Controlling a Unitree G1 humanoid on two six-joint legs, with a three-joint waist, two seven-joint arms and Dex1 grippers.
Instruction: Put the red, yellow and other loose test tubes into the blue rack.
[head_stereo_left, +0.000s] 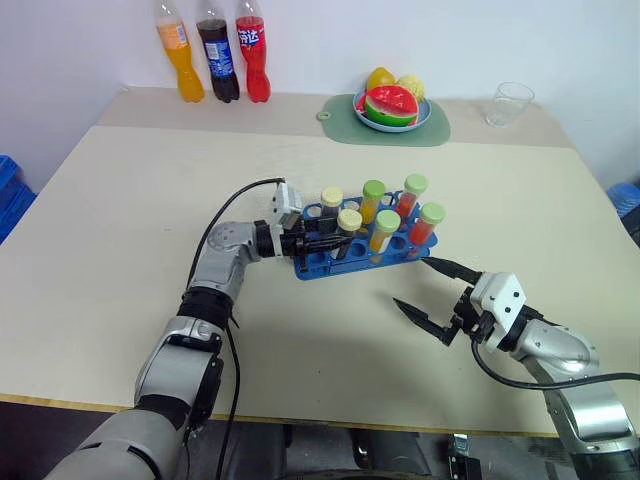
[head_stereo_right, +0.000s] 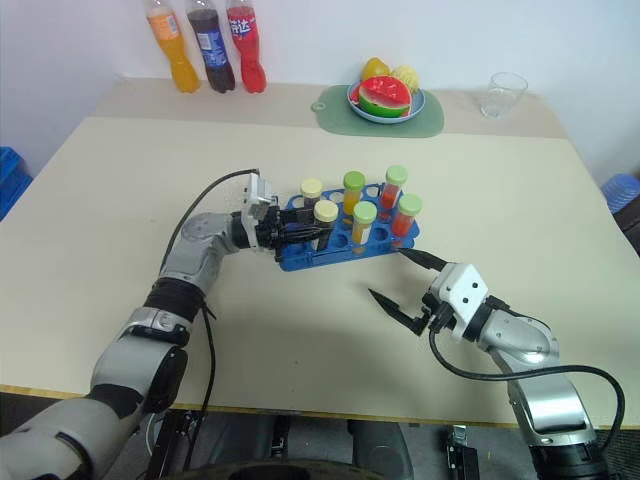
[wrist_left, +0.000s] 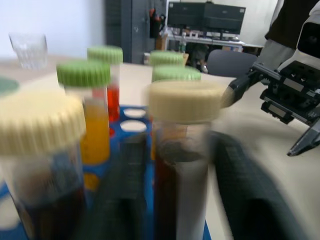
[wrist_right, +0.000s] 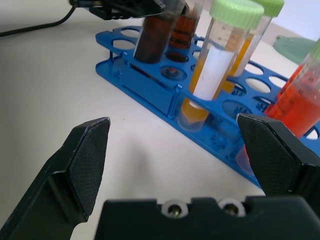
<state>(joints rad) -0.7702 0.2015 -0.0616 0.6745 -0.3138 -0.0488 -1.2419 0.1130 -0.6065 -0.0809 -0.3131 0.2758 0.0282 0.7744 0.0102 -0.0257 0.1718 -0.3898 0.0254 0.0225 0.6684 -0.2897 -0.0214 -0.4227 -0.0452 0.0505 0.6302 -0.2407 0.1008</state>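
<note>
Beige counter (head_stereo_left: 120, 250). Blue rack (head_stereo_left: 345, 262) sits approx mid-counter, w/ capped tubes standing in it. Far edge, twd left corner: 3 soda bottles (head_stereo_left: 212, 50) in a row, orange, dark, red. Far edge center: green mat (head_stereo_left: 340, 118) under a plate of fruit. Clear glass (head_stereo_left: 509, 103) nr far right corner.

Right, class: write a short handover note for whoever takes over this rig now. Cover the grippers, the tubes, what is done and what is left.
Left gripper: at the blue rack, fingers either side of a dark cream-capped tube standing in it; grip uncertain.
Right gripper: open, empty, beside the rack.
Six tubes stand in the rack; no loose tubes seen on the table.
Left: confirm release, withdraw.
</note>
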